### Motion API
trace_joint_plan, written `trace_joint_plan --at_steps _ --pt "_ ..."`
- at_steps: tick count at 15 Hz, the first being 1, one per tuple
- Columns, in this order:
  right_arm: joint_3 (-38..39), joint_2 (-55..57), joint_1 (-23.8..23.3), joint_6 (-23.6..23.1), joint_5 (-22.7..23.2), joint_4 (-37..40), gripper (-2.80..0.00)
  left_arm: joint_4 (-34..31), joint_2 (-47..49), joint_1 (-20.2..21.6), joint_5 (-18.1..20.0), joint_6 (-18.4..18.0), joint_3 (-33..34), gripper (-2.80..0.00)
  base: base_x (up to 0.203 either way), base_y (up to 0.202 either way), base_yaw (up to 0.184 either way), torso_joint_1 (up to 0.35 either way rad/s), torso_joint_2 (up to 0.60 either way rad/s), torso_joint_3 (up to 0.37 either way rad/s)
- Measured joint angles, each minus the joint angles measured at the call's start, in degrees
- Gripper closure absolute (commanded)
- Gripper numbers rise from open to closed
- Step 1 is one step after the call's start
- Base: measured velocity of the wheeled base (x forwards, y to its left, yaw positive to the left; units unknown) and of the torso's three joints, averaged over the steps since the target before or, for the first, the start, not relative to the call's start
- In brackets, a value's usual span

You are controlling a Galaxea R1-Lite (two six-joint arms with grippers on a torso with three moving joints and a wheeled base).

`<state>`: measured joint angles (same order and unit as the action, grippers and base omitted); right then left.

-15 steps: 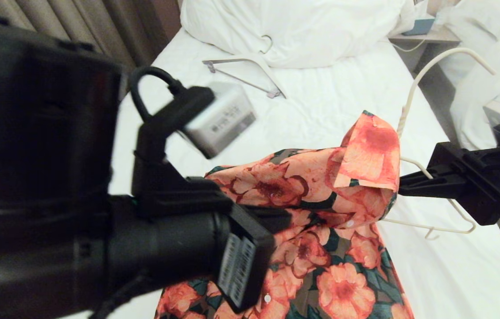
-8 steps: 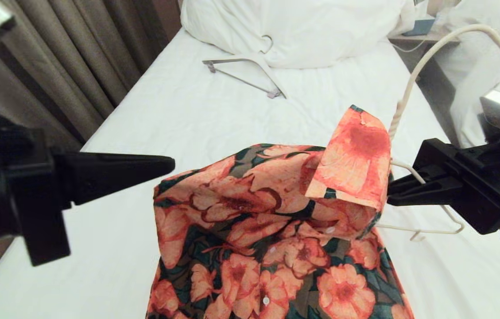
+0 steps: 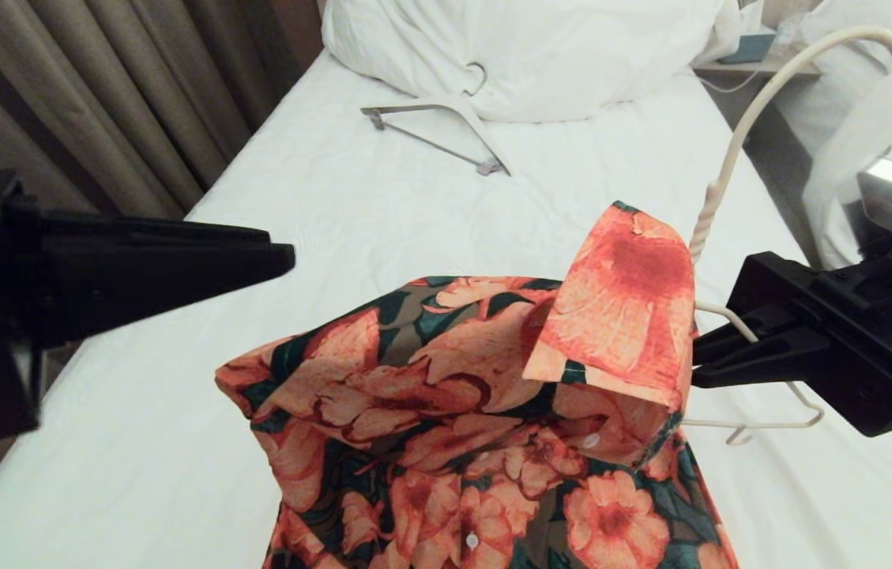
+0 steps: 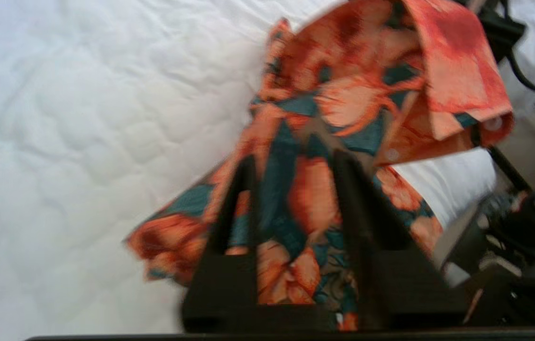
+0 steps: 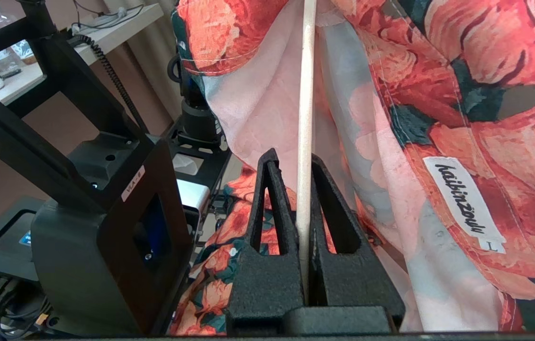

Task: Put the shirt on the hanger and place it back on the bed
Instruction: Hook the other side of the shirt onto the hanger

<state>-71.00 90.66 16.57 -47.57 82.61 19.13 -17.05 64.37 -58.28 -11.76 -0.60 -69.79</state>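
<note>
Right gripper (image 5: pixel 295 166) clamped tight on one cream-white wire arm of the hanger (image 3: pixel 718 194), rod pinched between both fingers; in the head view it comes in level from the right (image 3: pixel 702 359), tips just behind the shirt collar. Hanger held up off the bed, twisted neck and slim hook rising above the gripper, lower wire loop showing under it. Floral shirt (image 3: pixel 453 411) draped over the hanger's left part, collar flap standing up beside the neck, orange-pink flowers on a brown and dark green ground, small white buttons down the front; body hangs toward the near edge of the view. Inside-out neck label visible in the right wrist view.

Left gripper (image 4: pixel 293 161) fingers part-open with a clear gap, nothing between them, shirt fabric seen past them; in the head view it sits at the left (image 3: pixel 284 261), apart from the shirt's shoulder.

Bed (image 3: pixel 351 205) with white sheet lies below. Thicker white hanger with grey crossbar (image 3: pixel 446 130) lies up the bed, touching the white pillow (image 3: pixel 540 47). Brown curtains (image 3: pixel 114 87) left of the bed.
</note>
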Motion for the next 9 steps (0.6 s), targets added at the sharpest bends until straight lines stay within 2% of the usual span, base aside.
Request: trace_joint_plan --at_steps 9 --pt "-0.5 1.6 -0.1 0.0 -0.1 -0.3 0.00 4.9 6.5 -7.1 3.7 -4.3 -0.2 -2.80 0.000 0.000 0.000 0.000 0.00 0.000"
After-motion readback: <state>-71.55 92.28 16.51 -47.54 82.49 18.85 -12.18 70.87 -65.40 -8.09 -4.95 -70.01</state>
